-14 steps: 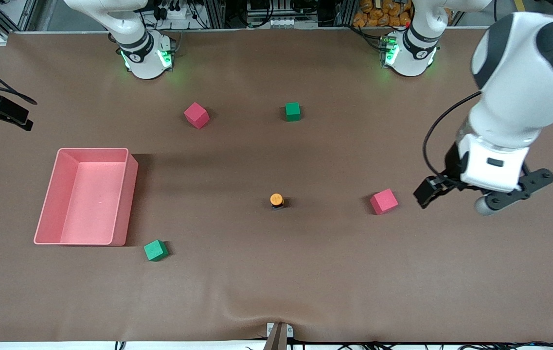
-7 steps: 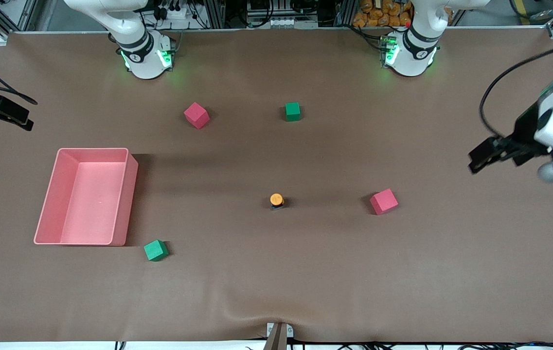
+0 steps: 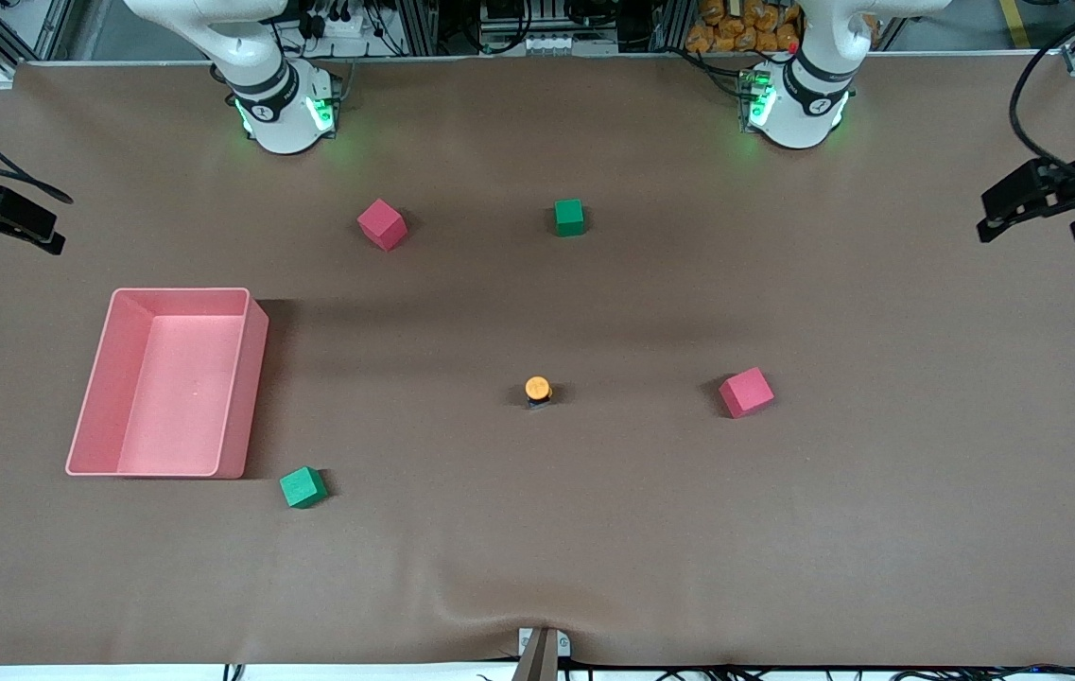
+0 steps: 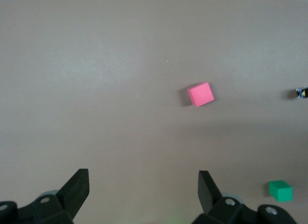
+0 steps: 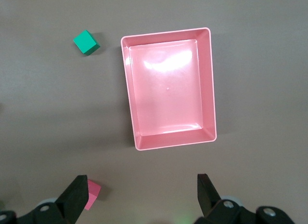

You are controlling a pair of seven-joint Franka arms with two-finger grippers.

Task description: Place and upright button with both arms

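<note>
Both sets of jaws empty and wide open; button point(image 3: 538, 389) upright mid-frame, well apart from left gripper point(image 3: 1038, 203) at upper right edge.

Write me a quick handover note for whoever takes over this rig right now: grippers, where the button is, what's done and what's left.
Left gripper: open, empty, up over the left arm's end of the table.
Right gripper: open, empty, over the table beside the pink tray, which is empty.
Button: on the mat mid-table, orange cap up, apparently upright, between the tray and a red cube. Nothing touches it.
Done: button looks placed and upright.
Left: probably nothing; confirm it stands steady and park the arms.
</note>
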